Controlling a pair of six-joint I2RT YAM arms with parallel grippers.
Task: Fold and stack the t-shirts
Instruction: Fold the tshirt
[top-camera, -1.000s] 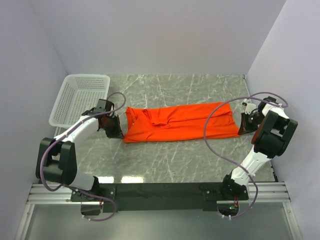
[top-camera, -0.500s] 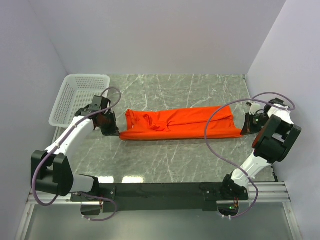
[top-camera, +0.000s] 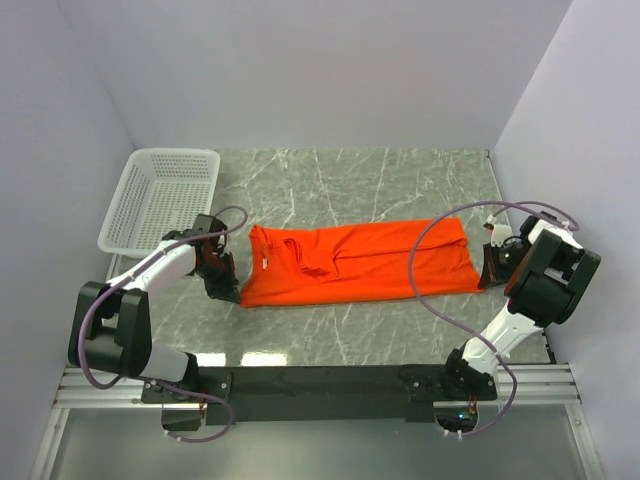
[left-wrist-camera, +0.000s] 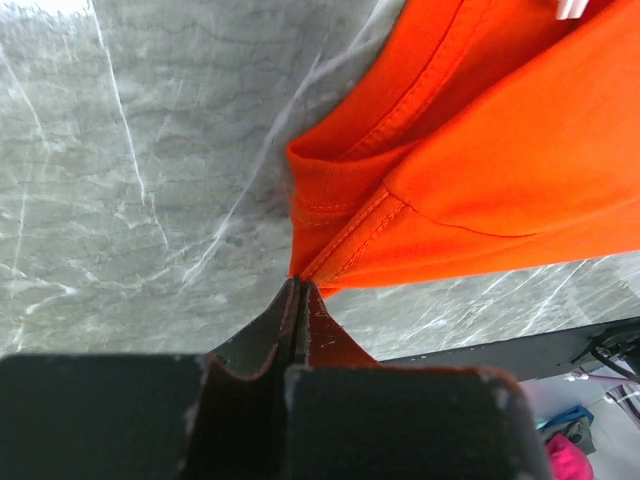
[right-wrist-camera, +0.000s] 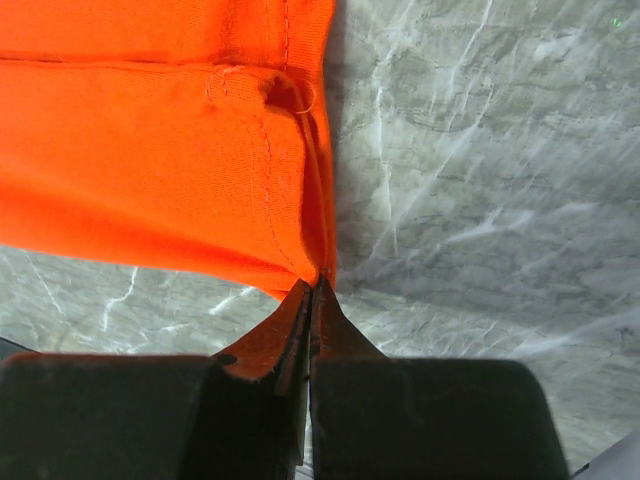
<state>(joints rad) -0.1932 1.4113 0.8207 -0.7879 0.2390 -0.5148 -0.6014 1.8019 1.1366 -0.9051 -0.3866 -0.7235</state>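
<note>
Top external: shirt (top-camera: 350, 265) wider, flatter vs 0.5 s ago. L gripper (top-camera: 227, 288), R gripper (top-camera: 485, 273): jaws pinched tight on its end corners. Lengthwise fold prob. laid.

My left tool (top-camera: 224, 283) sits at middle left of the overhead view, its arm folded back toward the lower left. My right tool (top-camera: 487, 268) sits at middle right. Each is pinched tight on a corner of the t-shirt (top-camera: 350, 262).
</note>
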